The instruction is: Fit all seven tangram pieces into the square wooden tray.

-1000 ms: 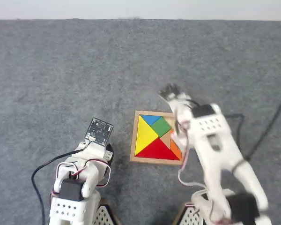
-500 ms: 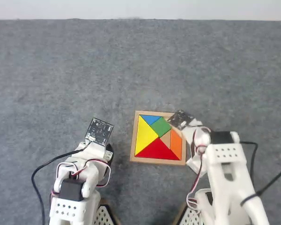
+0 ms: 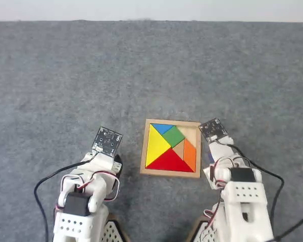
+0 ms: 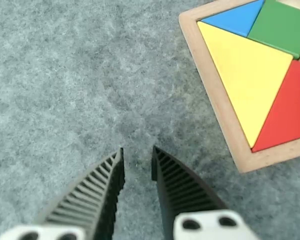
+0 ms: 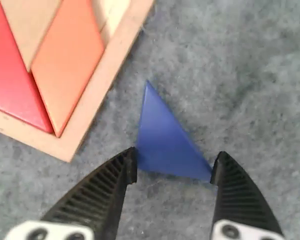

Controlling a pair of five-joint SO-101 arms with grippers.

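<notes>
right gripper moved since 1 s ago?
Yes. The right gripper pulled back toward its base, from past the tray's far right corner to beside the tray's right edge, with its open fingers either side of the blue triangle.

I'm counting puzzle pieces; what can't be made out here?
High view: right arm hides the dark blue triangle beside the tray.
Left wrist view: picture edge cuts off part of the tray.
High view: pale patch inside the tray, piece or gap, too small to tell.
</notes>
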